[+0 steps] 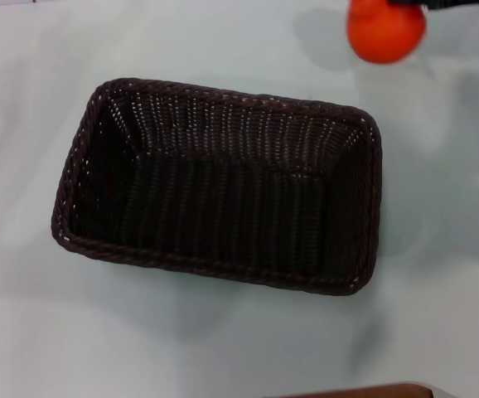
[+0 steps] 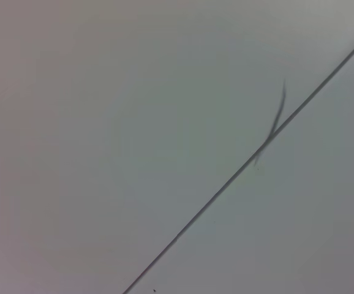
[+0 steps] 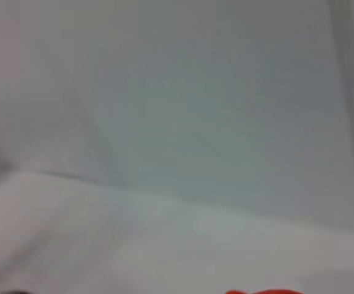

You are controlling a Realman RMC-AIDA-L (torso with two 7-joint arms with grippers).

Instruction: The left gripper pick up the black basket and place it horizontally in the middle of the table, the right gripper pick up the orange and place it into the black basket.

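The basket [image 1: 223,186] lies on the white tabletop [image 1: 223,348], close to the middle of the head view, with its long side running across, only slightly turned, so I judge that the first step of the task is done. The basket is empty. The orange [image 1: 386,31] is at the far right, beyond the far right corner of the basket and apart from it; a soft shadow falls on the tabletop to its left, so it may be raised above the surface, but I cannot be sure. Only a dark sliver of the right tool [image 1: 413,3] shows at the upper edge just above the fruit, and I cannot tell if it is clenched on the orange or released. The right wrist view gives mostly pale tabletop and a thin strip of the orange [image 3: 266,292] at its edge, nothing of the fingers. The left tool is not seen in any view; its wrist camera shows only bare surface with a dark line across it, so that arm seems to be away from the work. The step in hand is then the orange. The next move calls for bringing the fruit over the open basket, toward the robot and to its left, low enough that it does not roll or bounce when let go
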